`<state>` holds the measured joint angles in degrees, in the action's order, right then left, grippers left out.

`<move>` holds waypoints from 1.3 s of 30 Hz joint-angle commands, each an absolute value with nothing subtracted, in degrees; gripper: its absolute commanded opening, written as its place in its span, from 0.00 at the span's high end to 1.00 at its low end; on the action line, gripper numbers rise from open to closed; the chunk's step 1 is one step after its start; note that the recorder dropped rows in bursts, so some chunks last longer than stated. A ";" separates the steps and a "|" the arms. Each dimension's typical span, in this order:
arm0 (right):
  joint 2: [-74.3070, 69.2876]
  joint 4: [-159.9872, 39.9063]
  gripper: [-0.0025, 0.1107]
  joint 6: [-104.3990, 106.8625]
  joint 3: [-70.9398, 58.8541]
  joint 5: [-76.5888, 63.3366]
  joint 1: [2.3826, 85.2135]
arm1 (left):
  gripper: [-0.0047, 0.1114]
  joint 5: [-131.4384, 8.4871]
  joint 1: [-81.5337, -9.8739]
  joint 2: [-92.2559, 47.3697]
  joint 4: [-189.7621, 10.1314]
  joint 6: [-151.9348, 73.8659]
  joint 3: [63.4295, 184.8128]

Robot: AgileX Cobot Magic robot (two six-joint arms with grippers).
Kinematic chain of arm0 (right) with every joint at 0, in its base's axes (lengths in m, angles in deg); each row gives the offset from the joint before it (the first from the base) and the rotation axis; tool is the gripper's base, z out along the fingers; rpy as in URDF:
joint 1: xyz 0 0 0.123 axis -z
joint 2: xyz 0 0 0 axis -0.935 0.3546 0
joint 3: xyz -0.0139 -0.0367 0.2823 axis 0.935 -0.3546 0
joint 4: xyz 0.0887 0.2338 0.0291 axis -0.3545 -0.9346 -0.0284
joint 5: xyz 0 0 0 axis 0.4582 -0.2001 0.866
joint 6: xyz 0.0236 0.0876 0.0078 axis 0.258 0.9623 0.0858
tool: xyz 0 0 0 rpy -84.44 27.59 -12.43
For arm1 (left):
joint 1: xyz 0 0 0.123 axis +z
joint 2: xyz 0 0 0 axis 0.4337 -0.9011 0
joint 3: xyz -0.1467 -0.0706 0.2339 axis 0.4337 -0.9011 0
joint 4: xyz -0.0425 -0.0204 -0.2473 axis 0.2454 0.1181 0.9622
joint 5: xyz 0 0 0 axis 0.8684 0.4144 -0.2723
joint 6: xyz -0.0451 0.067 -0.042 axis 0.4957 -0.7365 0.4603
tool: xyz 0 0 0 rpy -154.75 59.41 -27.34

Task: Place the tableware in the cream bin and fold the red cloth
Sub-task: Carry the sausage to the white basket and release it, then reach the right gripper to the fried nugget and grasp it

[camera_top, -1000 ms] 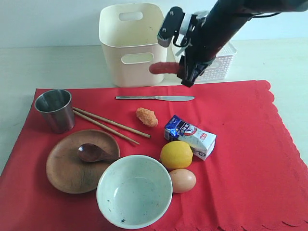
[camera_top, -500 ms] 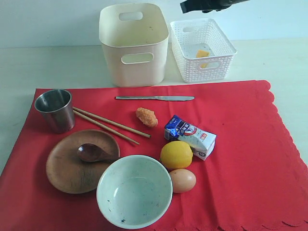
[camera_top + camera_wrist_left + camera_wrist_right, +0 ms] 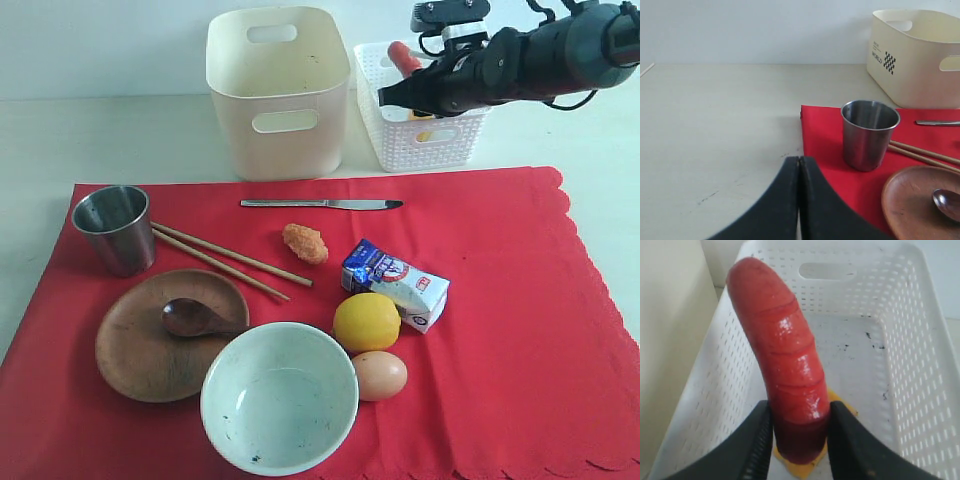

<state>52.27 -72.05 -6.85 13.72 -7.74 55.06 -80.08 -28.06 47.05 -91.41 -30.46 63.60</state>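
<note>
My right gripper (image 3: 408,78) is shut on a red sausage (image 3: 782,365) and holds it over the white lattice basket (image 3: 425,140), above a yellow cheese piece (image 3: 840,407). On the red cloth (image 3: 500,300) lie the steel cup (image 3: 113,228), chopsticks (image 3: 228,260), brown plate (image 3: 140,350) with the dark spoon (image 3: 195,317) on it, pale bowl (image 3: 279,397) and knife (image 3: 320,204). The cream bin (image 3: 278,95) stands behind the cloth. My left gripper (image 3: 799,162) is shut on nothing, high over the bare table near the cup (image 3: 870,132).
A fried nugget (image 3: 305,243), milk carton (image 3: 396,284), lemon (image 3: 366,321) and egg (image 3: 380,375) sit mid-cloth. The white basket stands right beside the cream bin. The left arm does not show in the exterior view.
The right arm, carrying the sausage, rose from in front of the bin and basket, nearly left the view at the top, and now hangs over the white basket.
</note>
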 commanded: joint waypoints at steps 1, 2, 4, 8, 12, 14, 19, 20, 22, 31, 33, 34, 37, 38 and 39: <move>52.48 -72.00 0.90 -6.38 14.14 -6.63 55.26 | 0.96 -79.77 -27.96 47.37 -91.81 -30.33 63.43; 52.48 -72.00 0.87 -6.38 14.14 -6.98 55.26 | 0.96 -79.77 -27.96 47.37 -91.81 -30.33 63.43; 52.48 -72.00 0.79 -6.38 14.14 -6.98 55.26 | 0.96 -79.77 -27.96 47.37 -91.81 -30.33 63.43; 52.48 -72.00 0.59 -6.38 14.14 -6.98 55.26 | 0.96 -79.77 -27.96 47.37 -91.81 -30.33 63.43; 52.48 -72.00 0.46 -6.52 14.14 -7.36 55.26 | 0.96 -79.77 -27.96 47.37 -91.81 -30.33 63.43; 52.36 -71.69 0.38 -6.52 14.14 -8.36 55.26 | 0.96 -79.77 -27.96 47.37 -91.81 -30.33 63.43; 49.73 -71.64 0.36 -6.52 14.14 -14.02 55.26 | 0.96 -79.77 -27.96 47.37 -91.81 -30.33 63.43; 49.04 -71.64 0.36 -6.80 14.14 -15.42 55.26 | 0.96 -79.77 -27.96 47.37 -91.81 -30.33 63.43; 46.33 -71.64 0.39 -9.66 14.14 -20.86 55.26 | 0.96 -79.77 -27.96 47.37 -91.81 -30.33 63.43; 32.30 -79.92 0.94 -21.96 14.02 -42.34 55.26 | 0.96 -79.77 -27.96 47.37 -91.81 -30.33 63.43; 32.03 -89.52 0.98 -30.75 13.21 -46.93 54.93 | 0.96 -79.77 -27.96 47.37 -91.81 -30.33 63.43; 32.03 -93.58 0.98 -35.81 11.78 -48.06 53.70 | 0.96 -79.77 -27.96 47.37 -91.81 -30.33 63.43; 32.03 -94.72 0.98 -38.09 8.58 -46.61 49.10 | 0.96 -79.77 -27.96 47.37 -91.81 -30.33 63.43; 32.14 -94.72 0.98 -38.09 8.04 -46.16 47.03 | 0.96 -79.77 -27.96 47.37 -91.81 -30.33 63.43; 32.41 -94.72 0.98 -38.09 8.05 -46.16 45.52 | 0.96 -79.77 -27.96 47.37 -91.81 -30.33 63.43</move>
